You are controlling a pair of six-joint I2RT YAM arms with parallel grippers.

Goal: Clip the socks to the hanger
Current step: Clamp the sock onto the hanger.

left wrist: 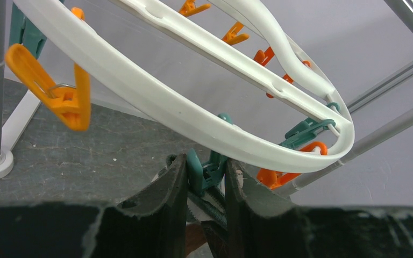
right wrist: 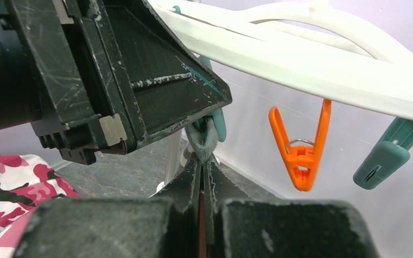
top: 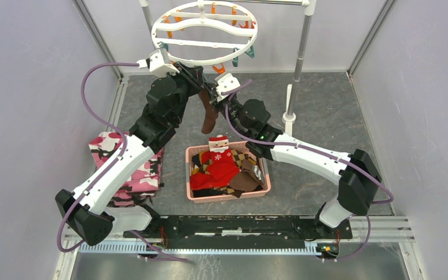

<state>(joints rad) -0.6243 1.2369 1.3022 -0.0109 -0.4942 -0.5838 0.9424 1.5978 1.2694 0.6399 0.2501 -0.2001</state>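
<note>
Both arms (top: 122,157) raised (fingers (left wrist: 164,204) seemingly pinched)

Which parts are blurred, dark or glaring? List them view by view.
Top external: evenly lit, sharp, no glare on the hanger. Left wrist: the near orange clip is slightly soft; the left gripper, pinching a teal clip, is dark and blurred. Right wrist: the right gripper is blurred close up; the left gripper's scratched body looks crisp.

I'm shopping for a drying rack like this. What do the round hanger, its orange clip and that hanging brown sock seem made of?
Hanger: probably moulded plastic, white, smooth with a slight sheen. Orange clip: likely plastic too, glossy, with a thin metal wire spring. Sock: soft dark brown fabric, matte, hanging limp; fibre unclear.
</note>
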